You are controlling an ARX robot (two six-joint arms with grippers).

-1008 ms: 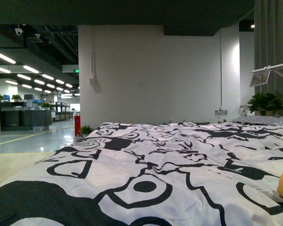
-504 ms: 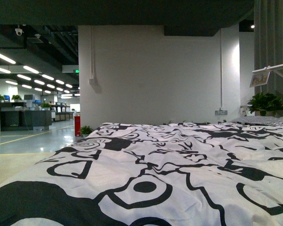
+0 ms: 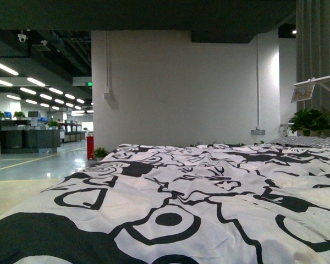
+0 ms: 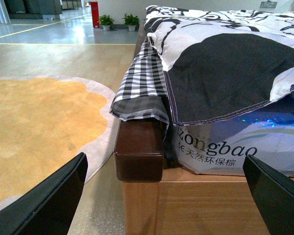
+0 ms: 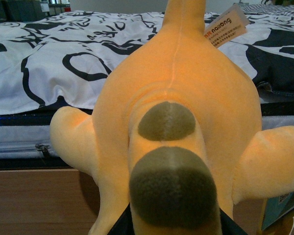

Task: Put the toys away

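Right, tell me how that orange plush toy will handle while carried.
The plush toy looks soft and fuzzy, so it will probably squash under a grip rather than slip. Its stubby limbs stick out loose and may flop or snag. The paper tag will likely flap; nothing looks fragile.

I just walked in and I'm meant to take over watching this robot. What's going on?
The right tool seems to be gripping an orange plush toy, which fills its camera, just off the edge of the bed, with the black-and-white duvet behind. The left tool is open and empty, facing the bed's wooden corner. The front view shows only the duvet, no toy.
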